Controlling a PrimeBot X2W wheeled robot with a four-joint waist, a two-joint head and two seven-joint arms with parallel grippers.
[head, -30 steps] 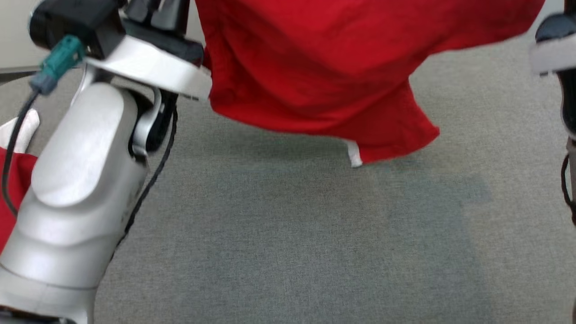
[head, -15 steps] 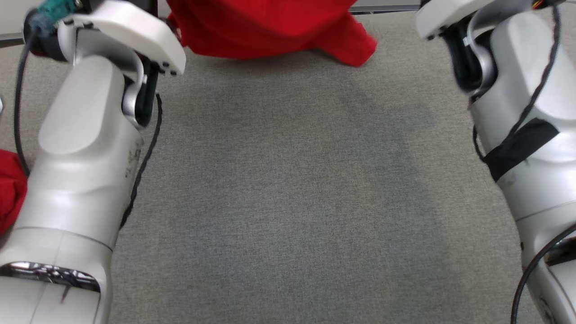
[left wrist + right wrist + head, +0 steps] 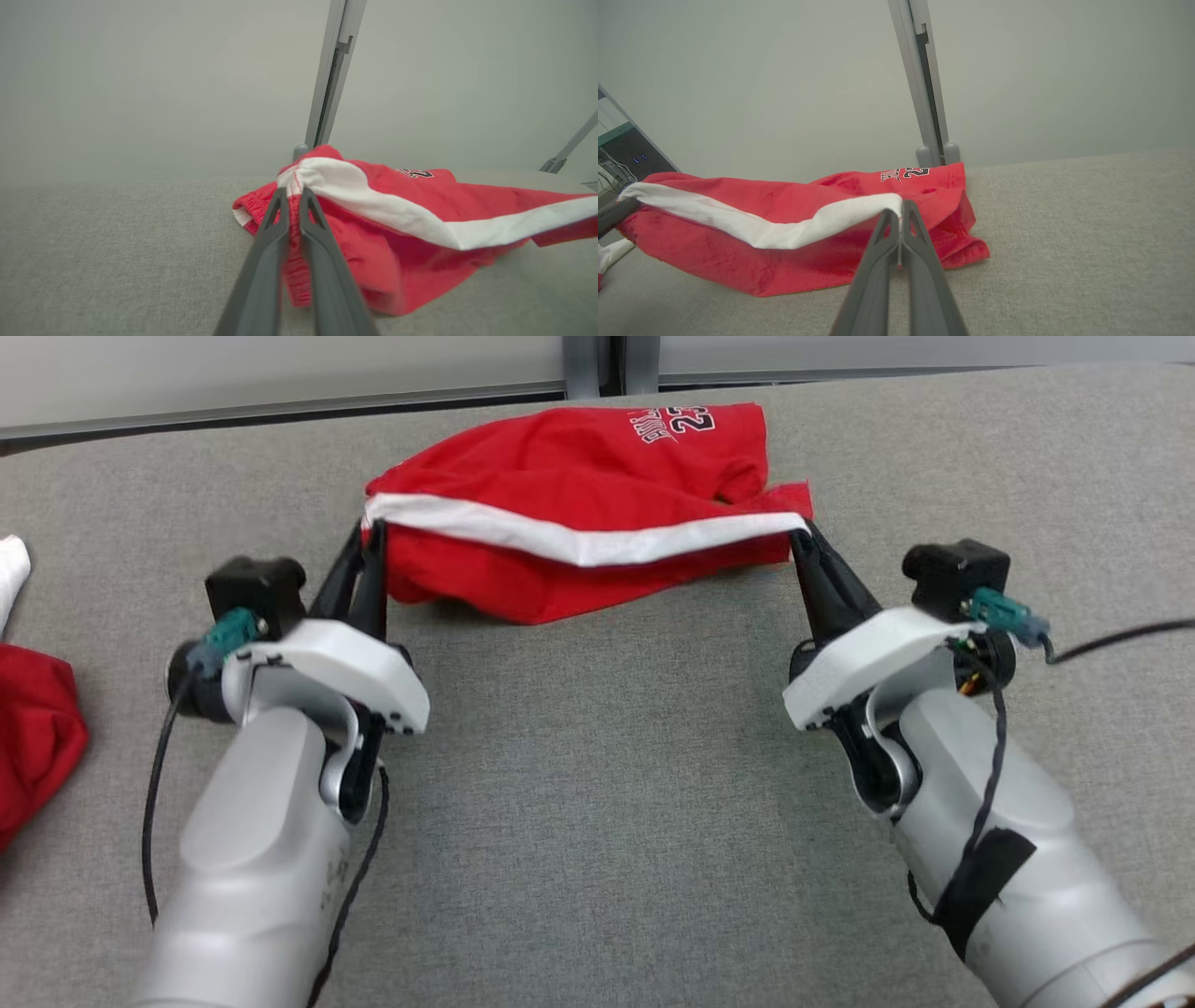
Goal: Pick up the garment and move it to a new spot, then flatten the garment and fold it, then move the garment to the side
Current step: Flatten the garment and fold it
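While the red garment lies bunched near the far edge of the grey counter, both hands grip its white band at opposite ends. The left hand is clamped on the band's left end. Its two dark fingers are pressed nearly together, and the left wrist view shows a fold of red and white fabric pinched in the narrow gap. The right hand is clamped on the band's right end, and the right wrist view shows its fingers closed tight on a thin edge of the white fabric. Between the two hands the band hangs in a shallow sag, held a little above the counter. The rest of the garment trails behind and below it, resting on the surface in loose folds. On the far part of the garment there is lettering with a number, upside down in the head view. Just behind the garment a grey post rises at the counter's far edge against a pale wall. At the left edge of the head view, well apart from the garment, lies another red cloth, and beyond it a bit of white cloth. Both pale forearms reach forward from the bottom of the head view, with black cables along them.
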